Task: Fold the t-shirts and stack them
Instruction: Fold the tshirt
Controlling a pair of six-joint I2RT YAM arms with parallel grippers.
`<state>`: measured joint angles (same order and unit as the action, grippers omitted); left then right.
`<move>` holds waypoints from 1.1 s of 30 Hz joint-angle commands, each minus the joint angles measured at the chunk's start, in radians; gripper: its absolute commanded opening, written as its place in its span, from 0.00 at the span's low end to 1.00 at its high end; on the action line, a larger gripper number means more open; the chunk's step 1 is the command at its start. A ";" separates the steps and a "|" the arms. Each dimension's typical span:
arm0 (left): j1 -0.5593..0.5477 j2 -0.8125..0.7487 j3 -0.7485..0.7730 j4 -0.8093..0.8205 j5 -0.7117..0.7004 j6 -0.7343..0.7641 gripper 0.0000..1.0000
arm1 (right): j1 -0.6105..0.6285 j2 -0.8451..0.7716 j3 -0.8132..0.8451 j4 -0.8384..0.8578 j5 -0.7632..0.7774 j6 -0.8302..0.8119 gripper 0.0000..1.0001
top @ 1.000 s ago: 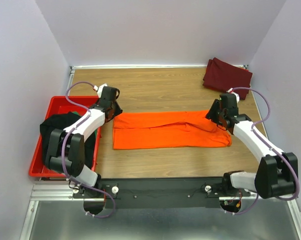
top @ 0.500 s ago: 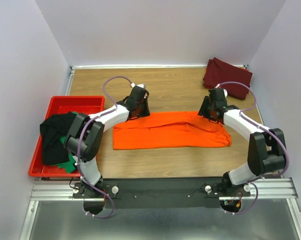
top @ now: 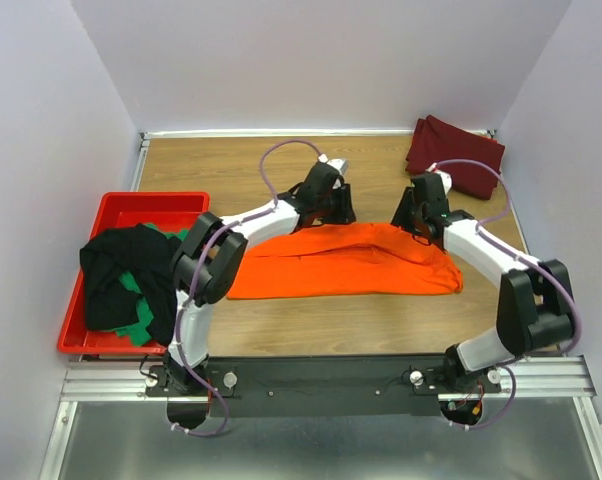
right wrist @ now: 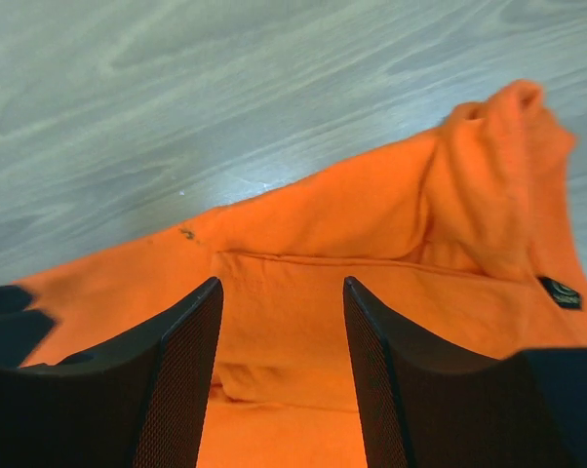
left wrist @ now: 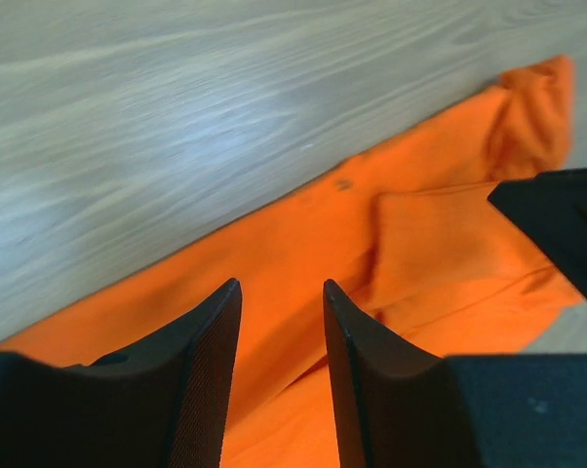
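The bright orange t-shirt (top: pixel 351 265) lies as a long folded strip across the middle of the table, its far edge humped up. My left gripper (top: pixel 333 208) hovers over that far edge near the middle, and in the left wrist view it (left wrist: pixel 280 285) is open with orange cloth (left wrist: pixel 303 234) below the gap. My right gripper (top: pixel 418 218) is over the strip's right part, close to the left one. It (right wrist: pixel 283 283) is also open above a fold of the orange cloth (right wrist: pixel 313 234). A dark maroon t-shirt (top: pixel 454 155) lies folded at the back right corner.
A red bin (top: pixel 151 197) at the left edge holds a black t-shirt (top: pixel 116 275) draped over its rim and a green one (top: pixel 131 320). Walls close in the table on three sides. The right gripper's dark body (left wrist: pixel 557 224) shows in the left wrist view.
My left gripper has swept right along the shirt's far edge from its left end to the middle and has opened wider. The right gripper shifted slightly left. The far edge lies as it did before.
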<state>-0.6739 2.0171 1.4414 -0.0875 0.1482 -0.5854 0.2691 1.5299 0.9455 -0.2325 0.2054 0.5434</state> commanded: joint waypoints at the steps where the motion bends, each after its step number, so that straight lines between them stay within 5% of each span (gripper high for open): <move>1: -0.038 0.084 0.102 0.034 0.099 0.022 0.48 | 0.001 -0.108 -0.043 -0.002 0.098 0.029 0.60; 20: -0.124 0.275 0.251 0.081 0.203 0.041 0.55 | -0.001 -0.295 -0.040 -0.113 0.118 0.021 0.62; 33: -0.130 0.236 0.174 0.218 0.304 0.064 0.50 | -0.001 -0.300 -0.045 -0.119 0.121 0.021 0.62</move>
<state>-0.7937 2.2761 1.6375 0.0822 0.3862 -0.5507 0.2691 1.2469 0.8993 -0.3328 0.2913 0.5606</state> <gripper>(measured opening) 0.510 0.615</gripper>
